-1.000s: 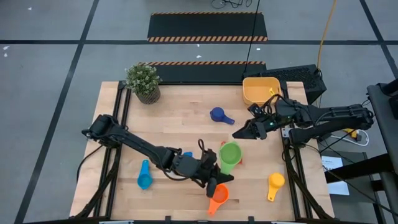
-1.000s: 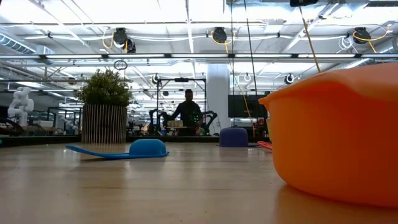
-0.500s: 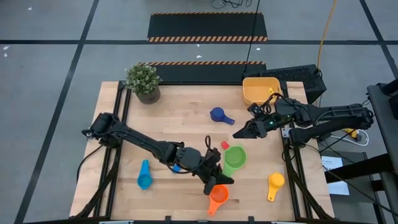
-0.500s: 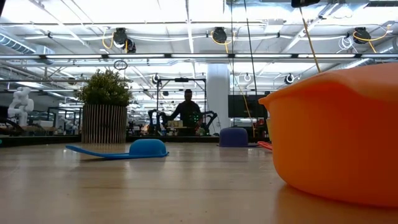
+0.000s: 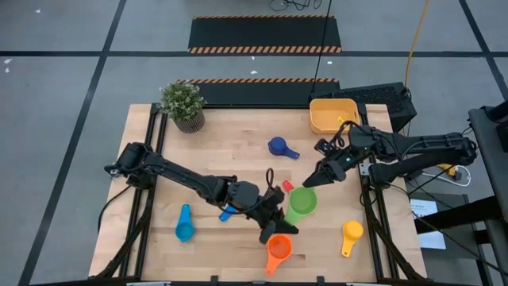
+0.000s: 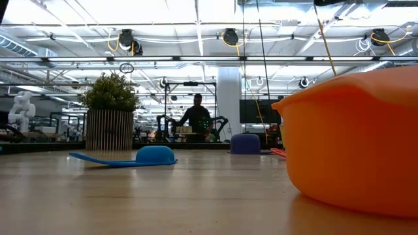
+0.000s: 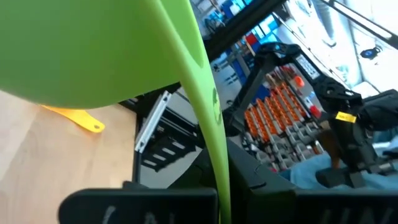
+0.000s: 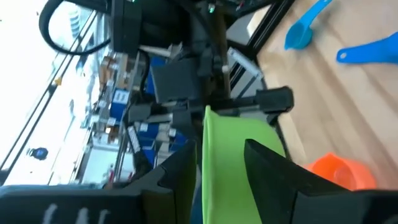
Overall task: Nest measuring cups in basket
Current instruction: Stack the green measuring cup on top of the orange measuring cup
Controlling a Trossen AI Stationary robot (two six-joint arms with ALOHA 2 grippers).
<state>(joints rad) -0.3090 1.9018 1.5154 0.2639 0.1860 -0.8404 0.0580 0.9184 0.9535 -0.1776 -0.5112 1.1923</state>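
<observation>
High view: my left pincer [image 5: 275, 225] pinches the green measuring cup [image 5: 301, 203] by its handle, holding it near the middle of the tabletop [image 5: 230, 159]. My right pincer [image 5: 311, 182] reaches in toward the cup's far rim, which I judge to be a handover, since the basket [image 5: 331, 116] sits at the far right corner, within the right arm's reach. The orange cup [image 5: 279, 252] lies just beside the left pincer, the yellow cup [image 5: 350, 235] near the right edge, the teal cup [image 5: 184, 226] to the left, the dark blue cup [image 5: 279, 146] toward the plant [image 5: 183, 103]. A blue handle [image 5: 225, 213] and a red scrap [image 5: 287, 184] show partly behind the arm.

Low view: the orange cup [image 6: 353, 140] fills the right; a blue cup [image 6: 140, 156] lies mouth-down.

Left wrist view: the green cup [image 7: 93, 50] is raised off the wood, so it is gripped firmly.

Right wrist view: the right fingers [image 8: 273, 174] stand spread on either side of the green cup's rim, not yet pressing it.
</observation>
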